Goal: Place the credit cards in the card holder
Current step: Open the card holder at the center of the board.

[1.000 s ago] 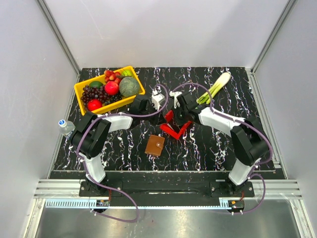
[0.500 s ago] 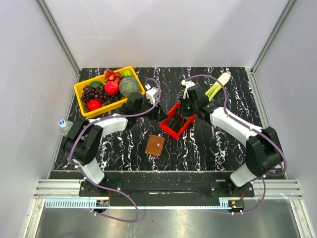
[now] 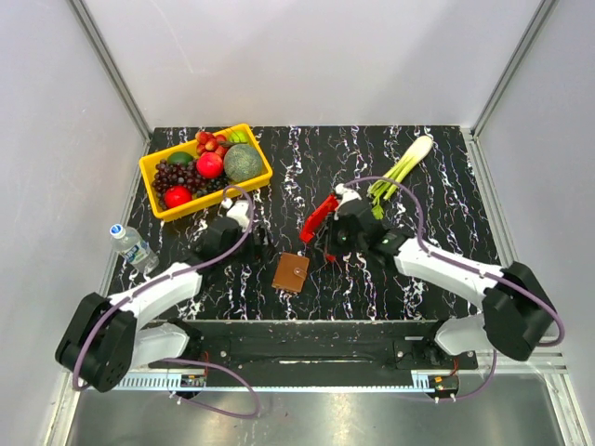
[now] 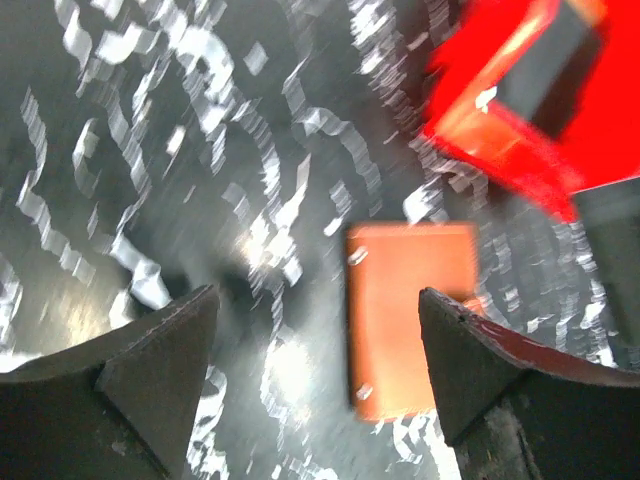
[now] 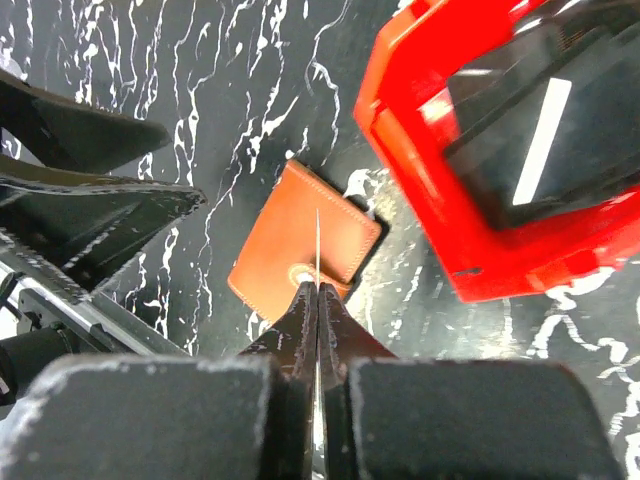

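Showing the right gripper (image 5: 318, 290) clenched, its two fingers pressed flat together on a thin pale card (image 5: 318, 240). The card is seen edge-on as a fine white line, so its face and colour cannot be made out, though it is most likely one of the credit cards. Directly beyond the fingertips, beneath the card's edge, the brown wallet (image 5: 285, 250) lies closed on the black marbled table (image 5: 200, 80), snap upward. To the right of the fingers stands the red bin (image 5: 420, 170), holding dark cards (image 5: 500, 110), one with a white strip.

The left gripper (image 4: 318, 300) is released, with its jaws spread wide and nothing between the pads. In its blurred wrist view the wallet (image 4: 410, 310) lies ahead, just inside the right-hand finger, and the red bin (image 4: 520, 100) sits further ahead and to the right.

From above, the wallet (image 3: 291, 272) rests between the two grippers, apart from both, and the red bin (image 3: 319, 216) is beside the right wrist. Beyond the left gripper is a yellow fruit basket (image 3: 149, 170), outboard of the left arm a water bottle (image 3: 130, 243), and beyond the right gripper a leek (image 3: 402, 167).
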Robot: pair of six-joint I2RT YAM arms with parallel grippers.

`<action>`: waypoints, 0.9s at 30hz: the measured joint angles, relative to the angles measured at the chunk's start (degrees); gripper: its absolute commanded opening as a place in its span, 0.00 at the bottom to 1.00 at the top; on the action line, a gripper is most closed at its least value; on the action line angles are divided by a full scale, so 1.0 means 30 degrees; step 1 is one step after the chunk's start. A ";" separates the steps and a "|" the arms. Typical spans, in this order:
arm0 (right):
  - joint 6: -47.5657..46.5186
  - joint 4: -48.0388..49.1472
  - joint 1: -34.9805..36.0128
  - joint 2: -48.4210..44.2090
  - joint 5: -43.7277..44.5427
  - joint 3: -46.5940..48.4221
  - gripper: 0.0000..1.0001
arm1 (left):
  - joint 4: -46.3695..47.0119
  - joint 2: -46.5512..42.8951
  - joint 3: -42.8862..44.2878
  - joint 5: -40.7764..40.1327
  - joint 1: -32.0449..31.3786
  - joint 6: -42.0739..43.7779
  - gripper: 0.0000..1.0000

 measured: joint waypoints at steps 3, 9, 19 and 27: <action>0.1049 0.0226 0.1377 0.1217 0.0991 0.0335 0.00 | -0.2375 -0.1042 -0.1064 -0.1858 0.0000 -0.1093 0.86; 0.2659 -0.0007 0.3490 0.4459 0.3235 0.2885 0.00 | -0.4685 -0.3876 -0.2331 -0.3716 0.0000 -0.2885 0.88; 0.3679 -0.1770 0.4903 0.7424 0.7220 0.5778 0.00 | -0.5122 -0.3963 -0.2484 -0.4073 0.0000 -0.3789 0.89; 0.3337 -0.3745 0.5071 0.7774 0.9194 0.6295 0.00 | -0.5085 -0.3031 -0.2193 -0.4029 0.0000 -0.3716 0.88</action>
